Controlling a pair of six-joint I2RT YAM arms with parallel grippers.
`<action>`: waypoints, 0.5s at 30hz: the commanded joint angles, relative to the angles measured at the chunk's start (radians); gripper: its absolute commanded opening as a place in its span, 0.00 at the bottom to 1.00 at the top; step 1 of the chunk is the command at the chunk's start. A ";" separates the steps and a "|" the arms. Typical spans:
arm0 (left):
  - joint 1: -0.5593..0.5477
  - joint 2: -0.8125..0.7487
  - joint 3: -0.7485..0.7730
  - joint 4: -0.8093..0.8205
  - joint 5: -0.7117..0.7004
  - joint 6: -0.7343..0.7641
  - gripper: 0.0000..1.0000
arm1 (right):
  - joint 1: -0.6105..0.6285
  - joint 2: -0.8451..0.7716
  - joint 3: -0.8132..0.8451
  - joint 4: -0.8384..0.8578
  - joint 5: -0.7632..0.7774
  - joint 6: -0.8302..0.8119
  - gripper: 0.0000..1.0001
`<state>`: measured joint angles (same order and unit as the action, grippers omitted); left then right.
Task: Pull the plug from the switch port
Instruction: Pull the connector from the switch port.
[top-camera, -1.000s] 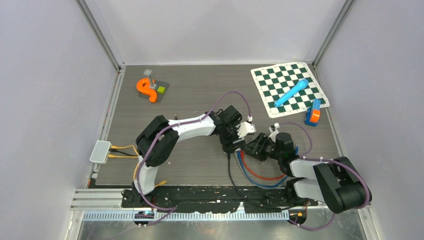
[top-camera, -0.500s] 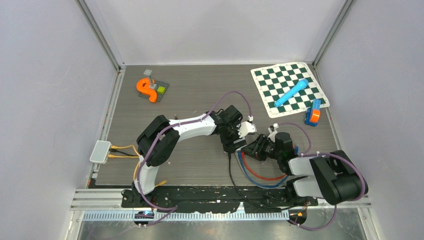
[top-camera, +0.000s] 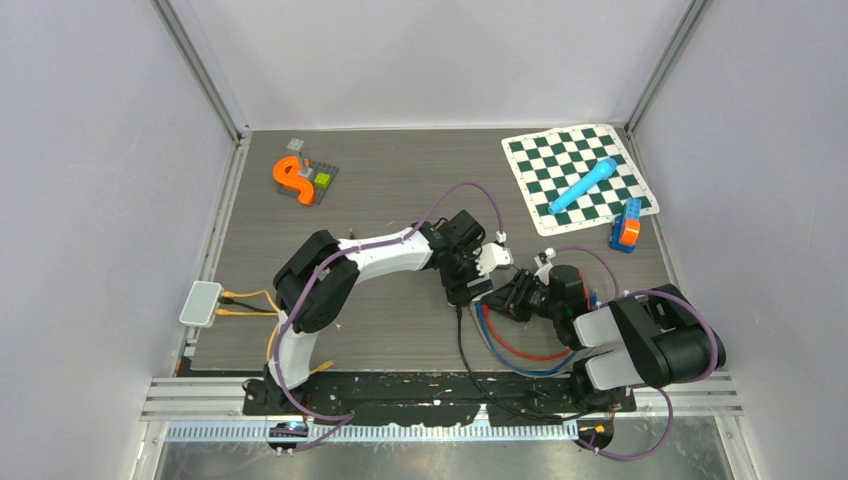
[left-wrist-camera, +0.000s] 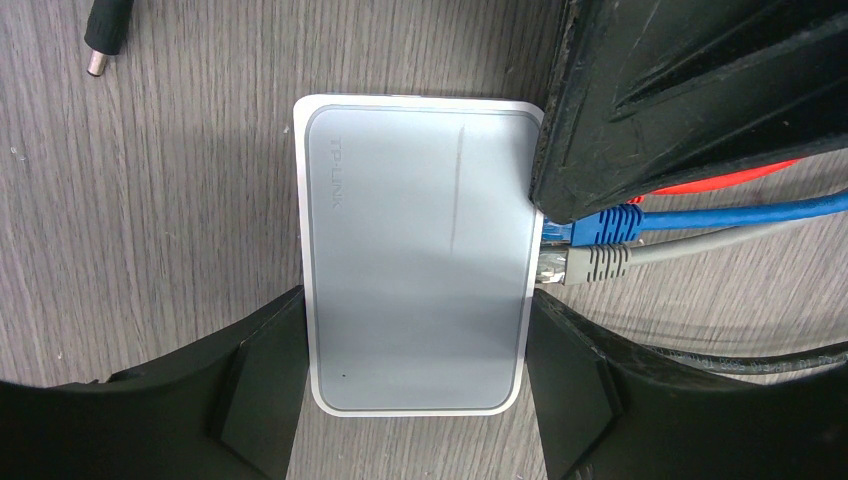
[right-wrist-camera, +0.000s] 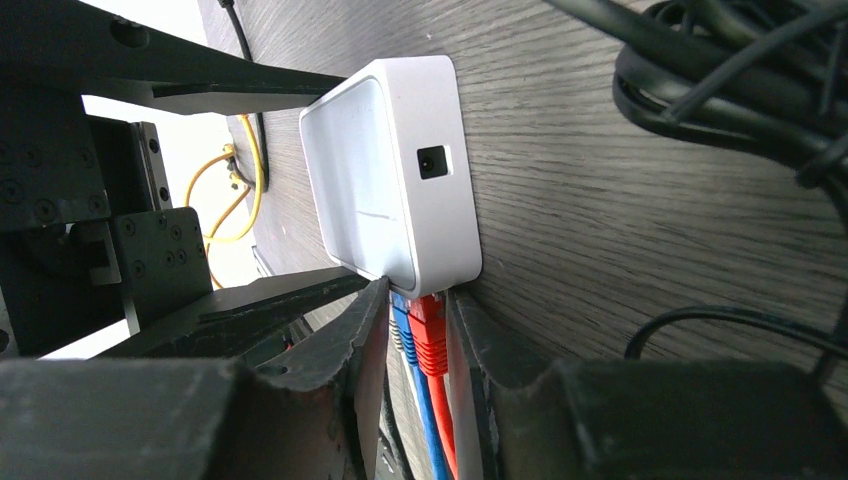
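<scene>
A white TP-Link switch (left-wrist-camera: 415, 250) lies flat mid-table; the grippers hide it almost wholly in the top view (top-camera: 492, 258). My left gripper (left-wrist-camera: 415, 400) is shut on it, one finger on each long side. A red plug (right-wrist-camera: 432, 335), a blue plug (left-wrist-camera: 600, 226) and a grey plug (left-wrist-camera: 590, 262) sit in its ports. My right gripper (right-wrist-camera: 418, 310) is closed round the red plug right at the port, one finger above it and one against the table. In the left wrist view its finger (left-wrist-camera: 690, 90) hides the red plug.
A loose black power plug (left-wrist-camera: 105, 35) lies beside the switch. Black cables (right-wrist-camera: 730, 80) run near the right gripper. A second switch (top-camera: 201, 302) with yellow cables sits at the left edge. A chessboard mat (top-camera: 580, 175) with a blue cylinder (top-camera: 583, 184) lies back right.
The right arm's upper links have swung leftward and its gripper has edged closer to the switch. The left arm and the switch have not moved.
</scene>
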<state>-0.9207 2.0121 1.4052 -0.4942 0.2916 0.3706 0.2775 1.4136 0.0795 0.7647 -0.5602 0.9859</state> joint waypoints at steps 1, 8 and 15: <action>-0.004 0.000 0.028 -0.022 0.059 -0.015 0.62 | 0.000 0.001 -0.012 -0.077 0.064 -0.024 0.35; -0.004 -0.002 0.021 -0.015 0.074 -0.026 0.62 | 0.000 0.008 -0.021 -0.077 0.072 -0.038 0.32; -0.004 -0.004 0.028 -0.017 0.076 -0.025 0.61 | 0.001 0.005 -0.016 -0.083 0.061 -0.051 0.16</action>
<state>-0.9195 2.0121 1.4052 -0.4950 0.2962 0.3721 0.2775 1.4055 0.0784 0.7589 -0.5579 0.9707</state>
